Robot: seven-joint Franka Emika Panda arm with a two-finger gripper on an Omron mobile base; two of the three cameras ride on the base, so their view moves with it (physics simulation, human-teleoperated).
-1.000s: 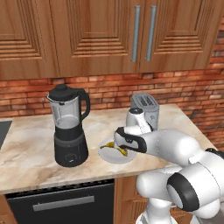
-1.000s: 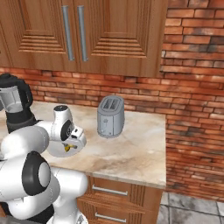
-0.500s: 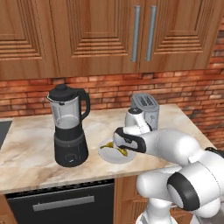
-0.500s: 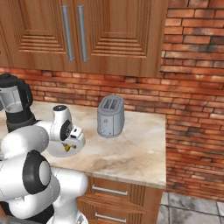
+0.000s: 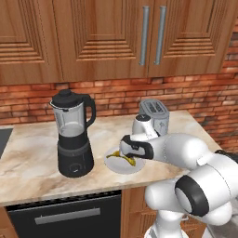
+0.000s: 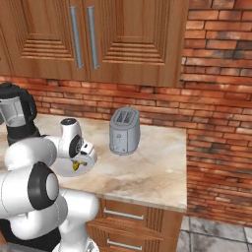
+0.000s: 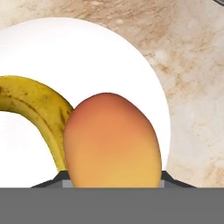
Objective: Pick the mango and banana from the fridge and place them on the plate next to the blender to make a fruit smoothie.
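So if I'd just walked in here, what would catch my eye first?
Probably the big white robot arm reaching low over a small white plate on the marble counter, with its gripper closed around an orange-red mango right above it. A yellow banana already lies on the plate beside the mango. The black-based blender stands just left of the plate, and a silver toaster sits behind it by the brick wall.

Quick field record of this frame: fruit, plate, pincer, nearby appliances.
banana: lying on the plate
mango: over the plate, touching the banana, between the pincer fingers
plate: white, on the counter, right of the blender
blender: black base, clear jar
toaster: silver, behind the plate
pincer: low over the plate, closed on the mango
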